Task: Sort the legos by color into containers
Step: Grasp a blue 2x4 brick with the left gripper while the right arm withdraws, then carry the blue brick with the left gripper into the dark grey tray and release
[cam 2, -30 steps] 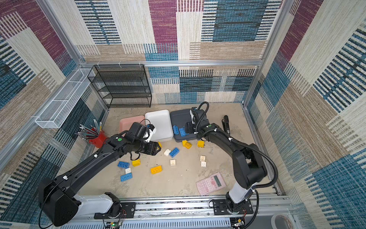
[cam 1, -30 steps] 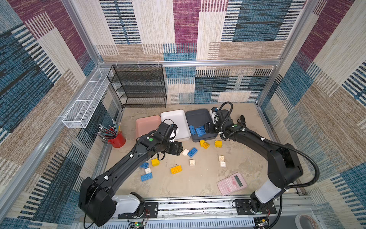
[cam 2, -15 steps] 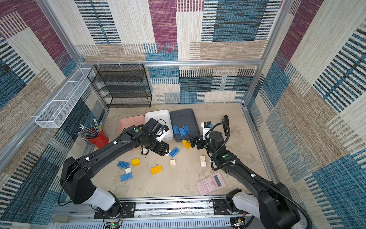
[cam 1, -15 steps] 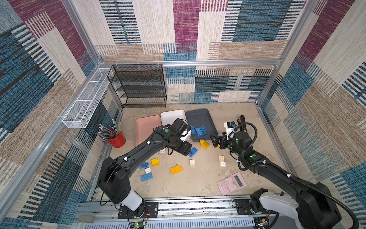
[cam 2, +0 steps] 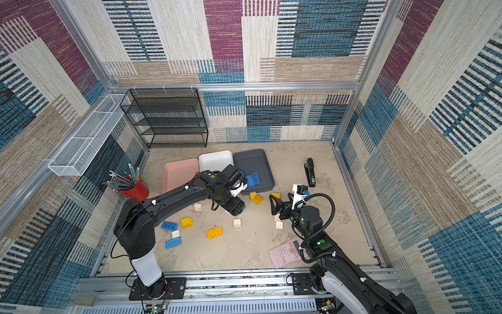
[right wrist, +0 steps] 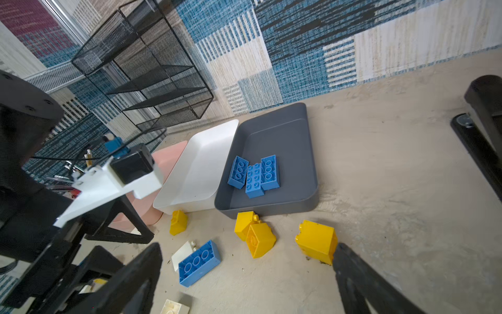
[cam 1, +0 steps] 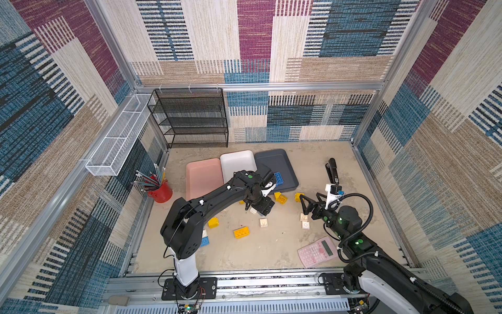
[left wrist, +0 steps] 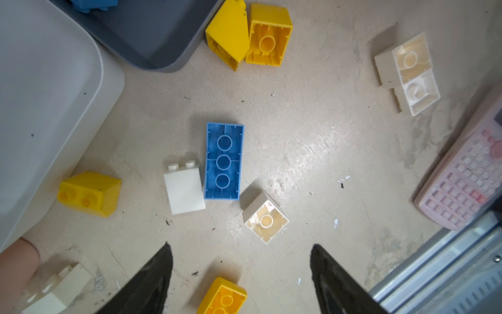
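- Three blue bricks (right wrist: 254,175) lie bunched together inside the dark grey tray (right wrist: 285,130). That tray stands at the back of the counter (cam 1: 271,244), side by side with the white tray (right wrist: 201,163). The pink tray (cam 1: 202,176) sits on the white one's far side.
- A loose blue brick (left wrist: 223,161) lies hollow side up on the counter. Its long edge is against a white brick (left wrist: 184,190), and one corner is near a cream cube (left wrist: 265,217).
- A pair of yellow bricks (left wrist: 231,35) touch each other just beside the grey tray's near corner. More yellow, blue and cream pieces lie scattered toward the front of the counter.
- The left fingers (left wrist: 152,280) are spread apart and empty. They hover above the counter just short of the loose blue brick and touch nothing.
- The right fingers (right wrist: 361,280) are splayed wide with nothing gripped between them. One tip overlaps a single yellow brick (right wrist: 316,240); whether it touches the brick cannot be told.
- In both top views the left arm covers nearly all of the loose blue brick and parts of the pink and white trays.
- In the left wrist view the pink calculator (left wrist: 467,168) is cut off by the frame edge.
- In the right wrist view the left arm blocks most of the pink tray.
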`<state>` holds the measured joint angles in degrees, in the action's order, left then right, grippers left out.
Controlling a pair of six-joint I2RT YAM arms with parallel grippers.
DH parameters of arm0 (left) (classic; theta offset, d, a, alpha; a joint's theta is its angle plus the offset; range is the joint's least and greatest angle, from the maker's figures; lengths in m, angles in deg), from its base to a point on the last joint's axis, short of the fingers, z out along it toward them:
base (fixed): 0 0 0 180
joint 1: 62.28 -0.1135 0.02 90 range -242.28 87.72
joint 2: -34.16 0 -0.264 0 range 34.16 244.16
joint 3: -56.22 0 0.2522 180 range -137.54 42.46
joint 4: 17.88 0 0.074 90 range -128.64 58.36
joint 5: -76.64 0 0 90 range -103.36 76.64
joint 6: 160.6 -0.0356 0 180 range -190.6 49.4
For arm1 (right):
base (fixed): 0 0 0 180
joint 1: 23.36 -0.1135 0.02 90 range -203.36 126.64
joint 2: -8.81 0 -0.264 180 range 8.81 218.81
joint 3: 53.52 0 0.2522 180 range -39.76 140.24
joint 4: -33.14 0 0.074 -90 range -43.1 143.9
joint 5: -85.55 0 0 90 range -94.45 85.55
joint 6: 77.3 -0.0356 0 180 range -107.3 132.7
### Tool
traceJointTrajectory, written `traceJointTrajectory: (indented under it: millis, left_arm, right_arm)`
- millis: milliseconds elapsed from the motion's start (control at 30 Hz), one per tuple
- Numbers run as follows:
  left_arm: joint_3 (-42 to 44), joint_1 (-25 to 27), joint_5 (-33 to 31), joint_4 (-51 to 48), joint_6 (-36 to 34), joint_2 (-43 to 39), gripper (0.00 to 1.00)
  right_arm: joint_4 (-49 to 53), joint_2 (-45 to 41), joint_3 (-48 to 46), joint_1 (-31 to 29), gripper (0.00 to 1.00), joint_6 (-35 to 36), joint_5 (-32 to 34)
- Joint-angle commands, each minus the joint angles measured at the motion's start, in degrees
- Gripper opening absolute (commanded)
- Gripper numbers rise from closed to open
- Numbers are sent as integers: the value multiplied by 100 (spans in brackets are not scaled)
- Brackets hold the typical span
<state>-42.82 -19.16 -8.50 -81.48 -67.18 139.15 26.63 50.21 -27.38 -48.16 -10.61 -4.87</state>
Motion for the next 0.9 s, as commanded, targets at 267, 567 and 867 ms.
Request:
traceJointTrajectory:
  millis: [267,567,867]
  left_arm:
    - [-391,92,-91,132,-73,791,67]
    - [-603,127,-259,166,-66,1177,59]
    - [-764,124,-373,205,-78,1484,58]
  right_arm:
    - [-280,-203,-262,-8,99,-136,279]
    - [-182,-165,-237,-6,99,-115,361]
    - [-168,-195,-271,-8,99,-61,342]
